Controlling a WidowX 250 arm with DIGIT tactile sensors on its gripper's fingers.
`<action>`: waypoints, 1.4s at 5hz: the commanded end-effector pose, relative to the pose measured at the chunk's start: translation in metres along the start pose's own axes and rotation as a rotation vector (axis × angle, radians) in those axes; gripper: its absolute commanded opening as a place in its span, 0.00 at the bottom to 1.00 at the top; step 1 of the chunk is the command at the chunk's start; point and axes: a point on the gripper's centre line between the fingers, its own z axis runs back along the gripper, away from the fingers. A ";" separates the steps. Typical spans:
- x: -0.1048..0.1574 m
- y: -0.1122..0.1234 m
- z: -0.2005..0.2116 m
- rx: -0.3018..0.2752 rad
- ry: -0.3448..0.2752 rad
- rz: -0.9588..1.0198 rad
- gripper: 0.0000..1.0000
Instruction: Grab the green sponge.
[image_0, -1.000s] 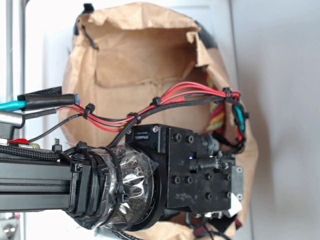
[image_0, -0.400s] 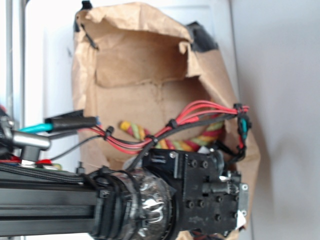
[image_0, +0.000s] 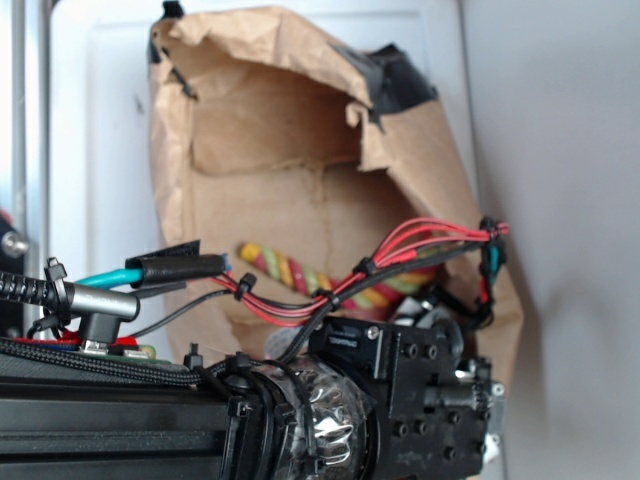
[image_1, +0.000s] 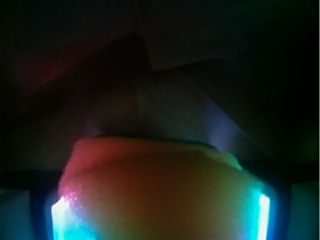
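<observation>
While the claw (image_1: 160, 220) pinches the green sponge (image_1: 160, 190) inside the paper bag (image_0: 280, 180), the soft foam could slip free on lifting.

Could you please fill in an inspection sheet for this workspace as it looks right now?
Surface: pale, mostly hidden by the paper bag.
Job's things: sponge fills the lower wrist view, yellowish foam between two lit edges.
Clutter: rope inside the bag.
Grippers: gripper low at the bag's mouth; fingers hidden, state unclear.
Cables: red and black wires zip-tied along the arm.
Surroundings: white wall.
</observation>
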 end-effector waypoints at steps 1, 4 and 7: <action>0.013 -0.017 0.022 0.032 -0.070 -0.006 0.00; -0.038 0.029 0.105 0.154 -0.131 0.457 0.00; -0.069 0.049 0.148 0.116 -0.169 0.803 0.00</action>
